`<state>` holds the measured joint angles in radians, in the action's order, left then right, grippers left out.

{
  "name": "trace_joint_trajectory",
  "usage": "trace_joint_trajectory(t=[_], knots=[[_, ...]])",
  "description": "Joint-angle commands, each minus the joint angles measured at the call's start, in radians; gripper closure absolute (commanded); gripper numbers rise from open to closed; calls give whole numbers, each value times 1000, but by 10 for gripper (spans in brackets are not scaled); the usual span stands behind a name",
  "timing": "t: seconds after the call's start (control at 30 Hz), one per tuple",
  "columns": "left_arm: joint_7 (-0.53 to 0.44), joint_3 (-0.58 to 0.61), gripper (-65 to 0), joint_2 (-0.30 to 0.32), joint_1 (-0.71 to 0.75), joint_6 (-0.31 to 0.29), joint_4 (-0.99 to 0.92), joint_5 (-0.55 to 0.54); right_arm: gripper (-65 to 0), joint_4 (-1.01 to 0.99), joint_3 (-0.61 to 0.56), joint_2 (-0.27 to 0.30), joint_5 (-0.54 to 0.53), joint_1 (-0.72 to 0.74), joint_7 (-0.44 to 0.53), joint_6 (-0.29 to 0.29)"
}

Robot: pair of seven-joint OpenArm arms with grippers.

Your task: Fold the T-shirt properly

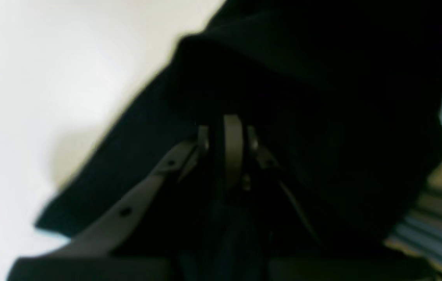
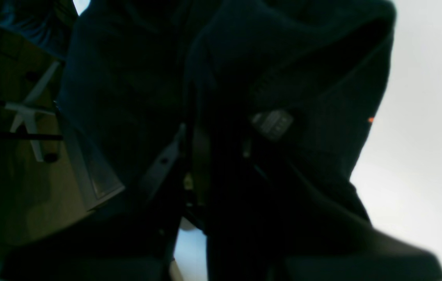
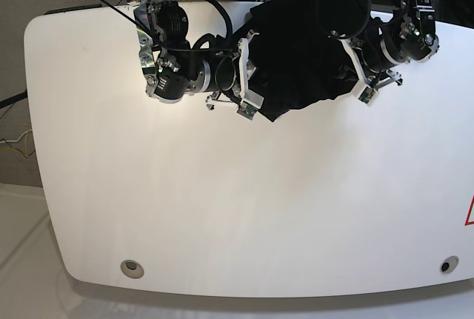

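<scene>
The black T-shirt hangs bunched between my two arms over the far middle of the white table. In the base view my left gripper grips it from the right and my right gripper from the left. In the left wrist view, the left gripper is shut on a fold of the T-shirt. The right gripper is likewise shut, with the T-shirt draped over its fingers. A tiny orange speck shows at the cloth's edge.
Cables and equipment crowd the table's far edge. A metal frame rail runs beyond the table on the left arm's side. Two round fittings sit near the front edge, and a red mark at the right edge.
</scene>
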<state>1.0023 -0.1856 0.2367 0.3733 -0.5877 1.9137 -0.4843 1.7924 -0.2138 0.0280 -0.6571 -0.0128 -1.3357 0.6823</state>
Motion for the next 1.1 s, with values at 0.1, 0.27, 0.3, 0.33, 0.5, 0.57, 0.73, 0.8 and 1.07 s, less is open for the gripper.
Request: trace_joint_trajectory(t=[0.1, 0.27, 0.3, 0.33, 0.5, 0.57, 0.73, 0.8, 1.07], knots=[[11, -4, 0, 31, 57, -4, 36, -61, 0, 19, 1, -6, -16, 15, 22, 4], [23, -7, 0, 39, 106, -4, 36, -119, 0, 19, 1, -4, -16, 15, 22, 4], [23, -10, 0, 39, 114, -4, 36, -121, 0, 19, 1, -4, -16, 15, 22, 4], [23, -19, 0, 39, 125, -2, 36, -121, 0, 19, 1, -4, -16, 15, 22, 4], [25, -47, 0, 36, 168, -2, 36, -121, 0, 19, 1, -4, -16, 15, 22, 4], [25, -48, 0, 36, 178, -2, 36, -121, 0, 19, 1, -4, -16, 15, 22, 4], [25, -51, 0, 34, 191, -2, 31, -119, 0, 19, 1, -3, -16, 15, 22, 4], [25, -51, 0, 33, 191, -2, 31, -118, 0, 19, 1, -3, -16, 15, 22, 4], [20, -51, 0, 31, 177, 4, -3, -107, 0, 19, 1, -3, -16, 14, 22, 4]])
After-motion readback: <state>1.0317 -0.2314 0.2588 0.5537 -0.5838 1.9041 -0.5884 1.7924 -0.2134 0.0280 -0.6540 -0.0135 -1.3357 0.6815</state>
